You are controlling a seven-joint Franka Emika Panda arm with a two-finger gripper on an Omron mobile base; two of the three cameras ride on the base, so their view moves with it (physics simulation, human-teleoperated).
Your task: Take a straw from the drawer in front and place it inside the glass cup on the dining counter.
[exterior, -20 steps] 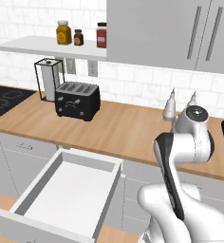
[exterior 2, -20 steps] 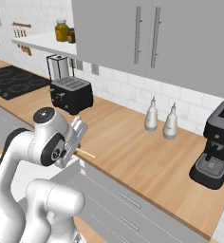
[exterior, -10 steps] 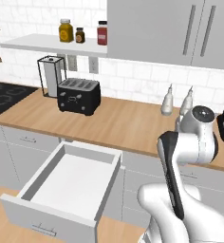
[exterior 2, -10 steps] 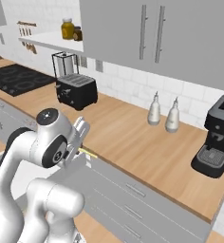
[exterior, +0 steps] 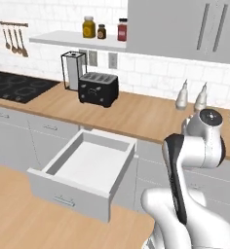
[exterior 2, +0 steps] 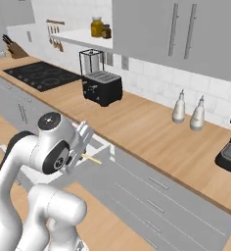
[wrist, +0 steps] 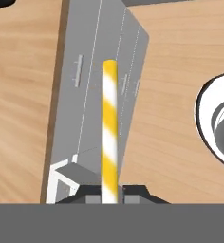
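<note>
Pincer [wrist: 110, 193] state: pressed together on the straw [wrist: 109, 133], which rises straight out from between the two dark finger tips in the hand view. The straw carries yellow and white diagonal stripes and is pinched near its lower end; the free end points away from the hand over the grey cabinet fronts seen below it.

In the right base view, the pincer [exterior 2: 83, 149] sits just beside the arm's round white wrist joint, and the straw [exterior 2: 91, 159] projects from it as a thin yellow stick over the open drawer's side and the cabinet fronts. The hand is held above and in front of the cabinet run, not touching any surface.

Arm pose: folded. In the left base view, the white arm [exterior: 195, 155] rises from the lower right, bends sharply at a dark-banded elbow, and ends in a rounded joint level with the worktop [exterior: 136, 112] edge.

Positions relative to the drawer [exterior: 83, 168], left to right in the left base view: the black hob [exterior: 17, 86] lies on the worktop to its upper left; the black toaster [exterior: 98, 89] stands on the worktop directly behind it; the drawer itself is pulled fully out, white inside; two pale bottles [exterior: 191, 96] stand on the worktop to its upper right; the arm stands to its right.
</note>
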